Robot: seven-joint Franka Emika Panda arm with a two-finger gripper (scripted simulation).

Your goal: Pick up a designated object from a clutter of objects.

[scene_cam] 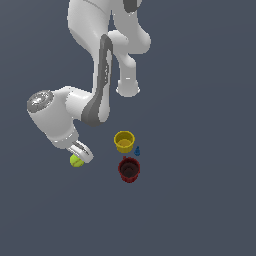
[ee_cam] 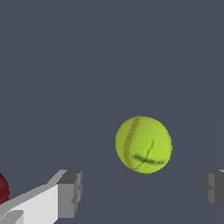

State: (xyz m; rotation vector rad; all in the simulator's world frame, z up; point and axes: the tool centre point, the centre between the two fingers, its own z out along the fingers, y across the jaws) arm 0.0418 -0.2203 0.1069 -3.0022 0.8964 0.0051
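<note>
step: grasp ball (ee_cam: 143,144) | pincer (ee_cam: 142,192) — jaws apart, nothing held | advice: centre over ball, descend, then close — avoid 2 cups

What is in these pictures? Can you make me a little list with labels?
ball: small yellow-green tennis ball with a curved seam, lying on the dark grey floor, apart from the cups
gripper: white robot gripper, jaws open, above the ball, not touching it
yellow cup: upright yellow cup, toward the exterior view's right of the ball
red cup: upright dark red cup, just below the yellow cup in the exterior view
blue piece: tiny blue cone-like piece, beside the yellow cup
held: nothing
</note>
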